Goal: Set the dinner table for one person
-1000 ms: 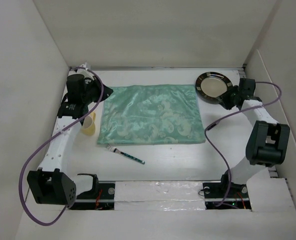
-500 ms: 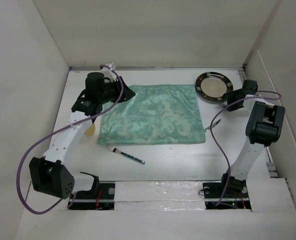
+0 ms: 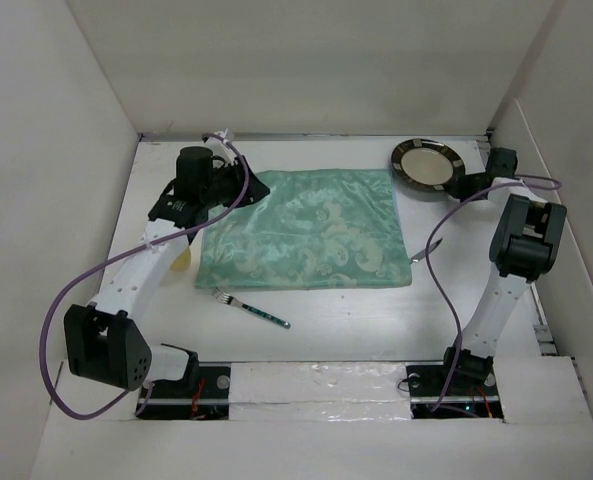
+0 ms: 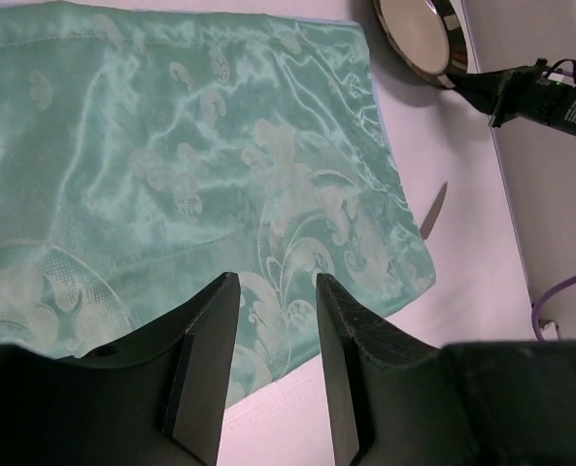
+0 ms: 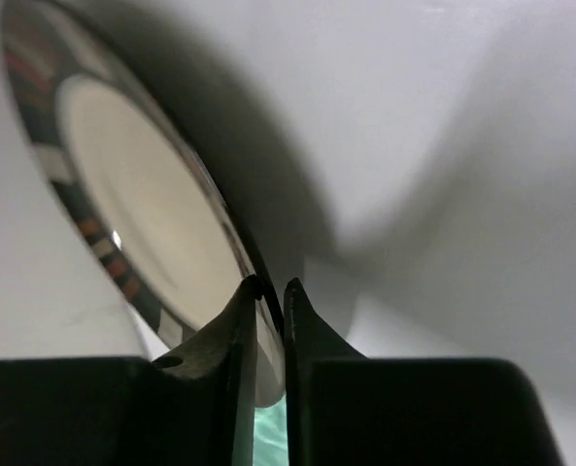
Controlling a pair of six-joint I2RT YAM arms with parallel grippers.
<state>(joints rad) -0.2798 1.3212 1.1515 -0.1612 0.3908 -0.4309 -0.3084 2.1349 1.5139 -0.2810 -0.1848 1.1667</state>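
Right pincer [image 5: 270,283] grips glossy round plate [image 5: 142,204] by rim; left pincer [image 4: 276,282] gapes empty.

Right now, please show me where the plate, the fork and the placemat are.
plate [image 3: 428,166]: top external view, on its pale centre.
fork [image 3: 264,314]: top external view, on its dark handle.
placemat [image 3: 306,228]: top external view, on the middle of the cloth.
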